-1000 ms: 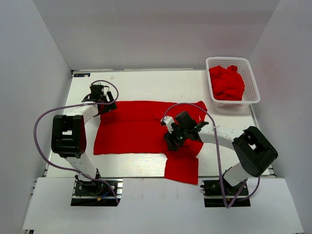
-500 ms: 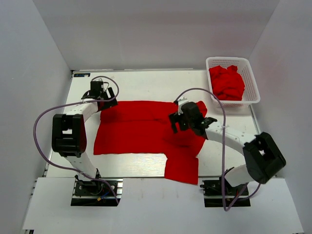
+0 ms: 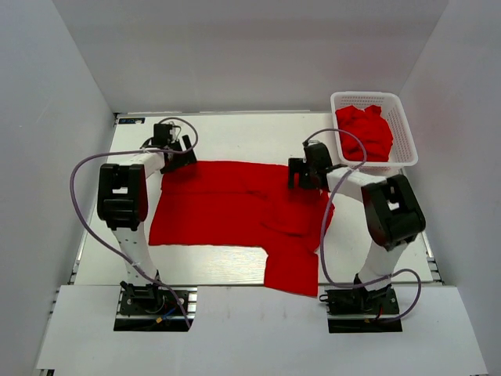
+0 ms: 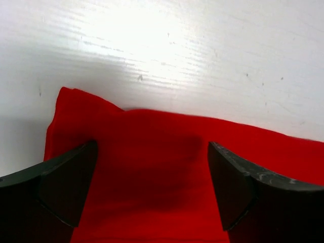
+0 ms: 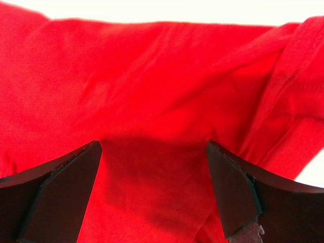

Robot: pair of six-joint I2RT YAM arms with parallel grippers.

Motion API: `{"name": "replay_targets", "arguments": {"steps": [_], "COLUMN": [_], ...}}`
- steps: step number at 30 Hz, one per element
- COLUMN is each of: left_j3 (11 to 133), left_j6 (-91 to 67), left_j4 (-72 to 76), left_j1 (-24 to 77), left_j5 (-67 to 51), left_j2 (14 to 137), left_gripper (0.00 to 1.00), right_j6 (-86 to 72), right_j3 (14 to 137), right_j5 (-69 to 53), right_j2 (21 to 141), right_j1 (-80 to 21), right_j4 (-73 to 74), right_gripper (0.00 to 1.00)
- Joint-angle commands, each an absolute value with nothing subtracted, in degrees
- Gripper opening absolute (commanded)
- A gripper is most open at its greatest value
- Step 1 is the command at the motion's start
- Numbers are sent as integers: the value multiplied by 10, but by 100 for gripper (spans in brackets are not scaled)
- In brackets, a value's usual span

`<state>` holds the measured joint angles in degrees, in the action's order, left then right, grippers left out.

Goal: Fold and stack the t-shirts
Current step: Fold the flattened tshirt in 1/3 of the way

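A red t-shirt (image 3: 227, 207) lies spread flat on the white desk (image 3: 235, 135), its long axis running left to right from the left jaws to the right jaws, with one flap reaching out toward the near edge below the right jaws; both sets of jaws stand spread wide over its far edge, the left at the far-left corner, the right near the far-right end, neither closed on cloth; the overhead view alone shows more red t-shirts (image 3: 364, 131) heaped in a white lattice basket (image 3: 409, 149) just beyond and to the right of the right jaws; the left wrist view alone shows the cloth's corner sitting just inside the left-hand jaw, with bare desk past the tips; the right wrist view shows red cloth filling the gap between the jaws, with creases and a stitched hem toward the right-hand jaw.
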<state>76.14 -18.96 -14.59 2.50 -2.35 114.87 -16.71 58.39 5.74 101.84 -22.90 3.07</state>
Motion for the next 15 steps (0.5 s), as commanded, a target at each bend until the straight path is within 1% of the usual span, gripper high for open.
{"name": "replay_targets", "arguments": {"steps": [1,3,4,5,8,10,11,13,15], "left_j3": [773,787,803,812,856,899,916,974,1034], "left_j6": [-194,-200,-200,-200,-200,-200,-200,-194,-194], "left_j4": [-177,-182,-182,-190,-203,-216,-221,-241,-257], "left_j1": [20,20,20,20,20,20,20,20,20], "left_j5": [-30,-30,-25,-25,-25,-25,-25,-25,-30], "left_j2": [1190,1204,1218,1226,1264,1285,1296,1333,1357], "left_gripper": [100,100,100,100,100,100,100,100,100], "right_j6": [-186,-189,-188,-185,-171,-152,-143,-113,-86], "right_j3": [653,674,713,728,803,855,907,940,1003], "right_j5": [15,9,6,-13,-25,-38,-44,-54,-52], "right_j2": [1060,1101,1112,1147,1198,1232,1257,1295,1321], "right_j1": [-203,-182,-180,-176,-156,-145,-140,-135,-132], "right_j4": [46,50,67,75,105,129,135,139,142], "right_gripper": [90,90,90,90,90,90,90,90,90]}}
